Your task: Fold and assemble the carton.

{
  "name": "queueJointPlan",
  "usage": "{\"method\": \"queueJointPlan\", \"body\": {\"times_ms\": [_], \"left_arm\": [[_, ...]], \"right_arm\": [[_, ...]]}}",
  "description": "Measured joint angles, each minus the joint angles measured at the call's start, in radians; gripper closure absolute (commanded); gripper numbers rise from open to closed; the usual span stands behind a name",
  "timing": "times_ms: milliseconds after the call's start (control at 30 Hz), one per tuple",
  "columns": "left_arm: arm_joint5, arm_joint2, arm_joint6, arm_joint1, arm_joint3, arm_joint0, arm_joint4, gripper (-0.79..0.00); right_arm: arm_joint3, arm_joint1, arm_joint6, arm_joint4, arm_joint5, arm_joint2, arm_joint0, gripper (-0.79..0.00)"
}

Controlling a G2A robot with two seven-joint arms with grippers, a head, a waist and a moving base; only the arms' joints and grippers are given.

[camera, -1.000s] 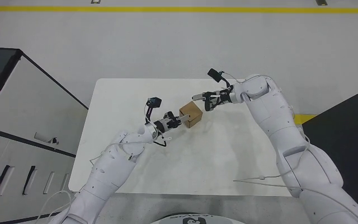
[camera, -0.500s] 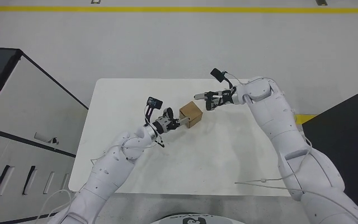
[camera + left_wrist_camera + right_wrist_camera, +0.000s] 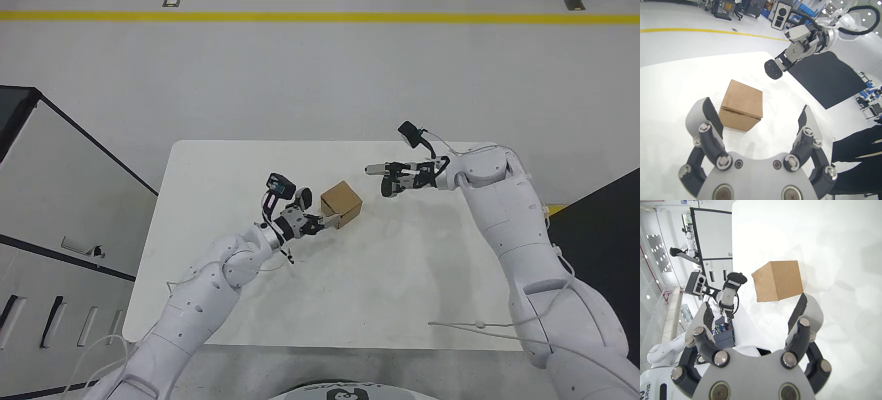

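Your small brown cardboard carton [image 3: 342, 203] sat closed on the white table [image 3: 400, 290], nearer its far edge, untouched between the spread left gripper [image 3: 318, 224] and the spread right gripper [image 3: 380, 181]. It looked assembled, but only your right gripper had backed off; the left stayed close, turning beside it.

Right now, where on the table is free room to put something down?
Free: the wide table strip between the carton and the robot's edge; also the far left corner. Crowded: around the carton, between the left gripper and the right gripper.
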Motion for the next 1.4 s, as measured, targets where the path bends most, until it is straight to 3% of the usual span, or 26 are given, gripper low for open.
{"method": "queueJointPlan", "body": {"times_ms": [100, 267, 500, 800, 1400], "left_arm": [[-0.050, 0.019, 0.110, 0.001, 0.050, -0.023, 0.140, -0.785], [-0.038, 0.053, 0.288, -0.006, 0.116, -0.047, 0.300, -0.785], [-0.023, 0.063, 0.289, -0.006, 0.115, -0.046, 0.329, -0.785], [0.102, 0.128, 0.423, -0.032, 0.255, -0.103, 0.484, -0.785], [0.189, 0.168, 0.361, -0.056, 0.269, -0.119, 0.503, -0.785]], "right_arm": [[0.000, 0.000, 0.000, 0.000, 0.000, 0.000, 0.000, -0.785], [0.000, 0.000, 0.000, 0.000, 0.000, 0.000, 0.000, -0.785], [0.000, 0.000, 0.000, 0.000, 0.000, 0.000, 0.000, -0.785], [0.000, 0.000, 0.000, 0.000, 0.000, 0.000, 0.000, -0.785], [0.000, 0.000, 0.000, 0.000, 0.000, 0.000, 0.000, -0.785]]}}
